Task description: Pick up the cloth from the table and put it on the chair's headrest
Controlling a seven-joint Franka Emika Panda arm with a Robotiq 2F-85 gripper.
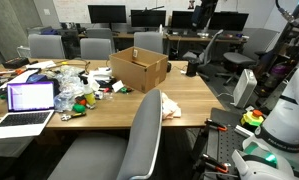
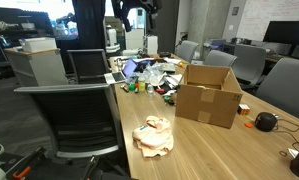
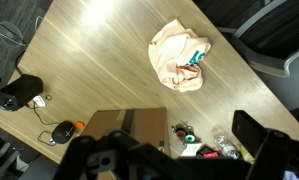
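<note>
tabletop (image 2: pixel 224 150): long, light-brown wood, smooth and straight-edged. I have a broad bare stretch around the cloth and along the near edge, and the far end is crowded.
chair (image 1: pixel 139 145): tall, curved grey fabric back standing close against the tabletop edge. The chair's headrest (image 1: pixel 149 97) is its rounded top rim, with nothing on it. In this exterior view it sits just in front of the cloth and hides part of it.
cardboard box (image 2: pixel 209 95): brown and square-cornered, top open. It stands near the cloth but apart from it, further in from the edge. Inside I make out only its own walls.
laptop (image 1: pixel 29 98): open with the screen lit, at the crowded end.
cloth (image 3: pixel 181 55): floppy cream-beige fabric with orange-red and teal patches. It lies crumpled in a soft heap on the tabletop near the chair-side edge, between box and chair and touching neither.
gripper (image 3: pixel 179 160): dark and blurred at the bottom of my wrist view, well above the wood. The jaws are spread wide with nothing between them.
clutter (image 1: pixel 79 88): small colourful items heaped beside the laptop.
mouse (image 3: pixel 61 131): small and dark, beyond the box, well apart from the cloth.
</note>
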